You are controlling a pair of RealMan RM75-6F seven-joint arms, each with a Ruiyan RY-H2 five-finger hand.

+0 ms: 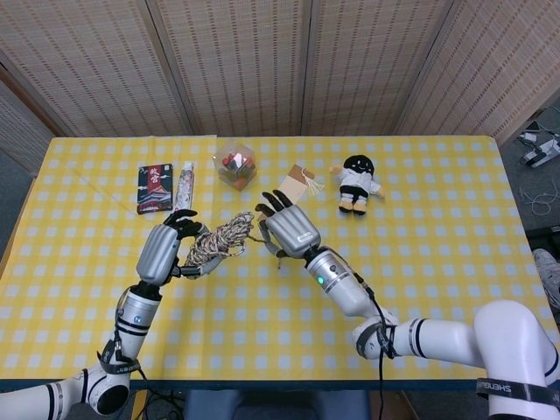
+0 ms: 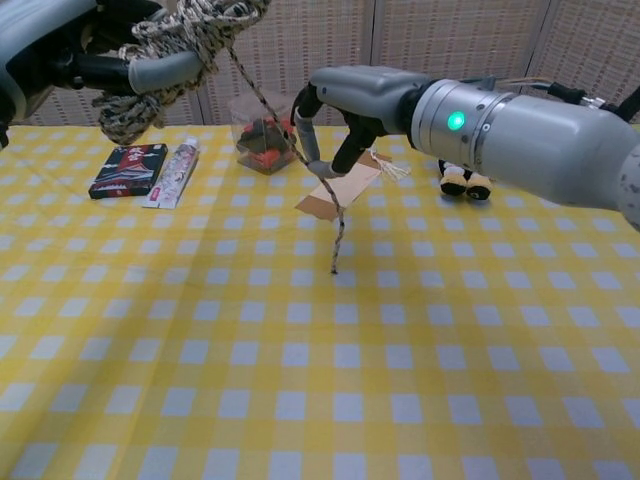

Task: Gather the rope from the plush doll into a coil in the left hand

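Observation:
My left hand [image 1: 162,252] is raised over the left of the table and grips a coil of speckled rope [image 1: 215,242]; in the chest view the coil [image 2: 190,25] sits at the top left in that hand [image 2: 60,50]. A loose rope tail [image 2: 330,235] hangs from the coil, bends where it touches the fingers of my right hand [image 2: 335,115], and ends just above the cloth. My right hand [image 1: 289,232] is beside the coil with its fingers apart. The plush doll [image 1: 357,184] lies at the back right, apart from the rope, and only its feet [image 2: 457,180] show behind my right arm.
A black and red packet [image 1: 155,187] and a toothpaste tube [image 1: 185,189] lie at the back left. A clear box of red pieces [image 1: 234,164] and a brown tag with a tassel [image 1: 300,179] sit mid-back on the yellow checked table [image 1: 437,262].

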